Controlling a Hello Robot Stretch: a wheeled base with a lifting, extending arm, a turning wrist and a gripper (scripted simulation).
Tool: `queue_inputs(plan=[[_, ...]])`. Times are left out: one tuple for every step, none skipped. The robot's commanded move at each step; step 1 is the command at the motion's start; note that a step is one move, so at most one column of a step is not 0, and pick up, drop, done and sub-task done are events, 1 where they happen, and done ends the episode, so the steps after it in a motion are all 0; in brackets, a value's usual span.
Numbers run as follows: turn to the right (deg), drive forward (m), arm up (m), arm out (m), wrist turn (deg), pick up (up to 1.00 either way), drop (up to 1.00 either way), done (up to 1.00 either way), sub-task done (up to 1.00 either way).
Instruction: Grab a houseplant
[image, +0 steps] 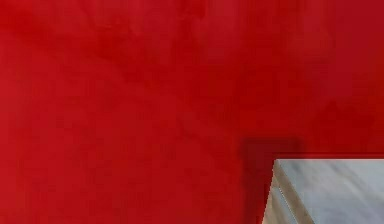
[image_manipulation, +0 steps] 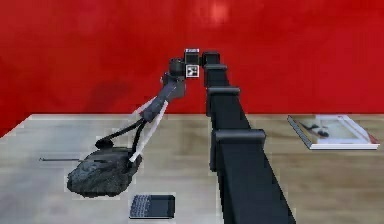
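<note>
- I see a dark lump (image_manipulation: 100, 172) on the table (image_manipulation: 300, 175), at about 8 o'clock in the arm side view. I can't tell from its shape whether it is the houseplant.
- The lump is low and squat, charcoal grey to black, with a bumpy, mottled top. A thin dark line sticks out of it toward 9 o'clock.
- The arm (image_manipulation: 235, 135) runs from 6 o'clock up toward 12 o'clock. Its white squares (image_manipulation: 192, 68) stand at the far end against the red wall (image_manipulation: 90, 50).
- The gripper (image_manipulation: 132, 148) reaches from the squares toward 7 o'clock. Its thin fingers (image_manipulation: 143, 125) slant down to the lump's upper edge, and I can't tell if they touch it.
- I can't tell how the claw's fingers stand. I can't tell whether it holds anything either, since the lump sits on the table right at its tip.
- A small flat dark slab (image_manipulation: 152, 206) lies on the table at 5 o'clock of the lump, near it but apart.
- A flat white sheet (image_manipulation: 335, 130) with dark marks lies at 3 o'clock in that view, across the arm and well apart from the lump.
- In the forward view I have red wall, and at 5 o'clock the corner of a pale grey top (image: 330, 190).
</note>
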Motion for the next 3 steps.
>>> queue_inputs(plan=[[0.0,0.00,0.00,0.00,45.0,0.00,0.00,0.00,0.00],[0.0,0.00,0.00,0.00,45.0,0.00,0.00,0.00,0.00],[0.0,0.00,0.00,0.00,45.0,0.00,0.00,0.00,0.00]])
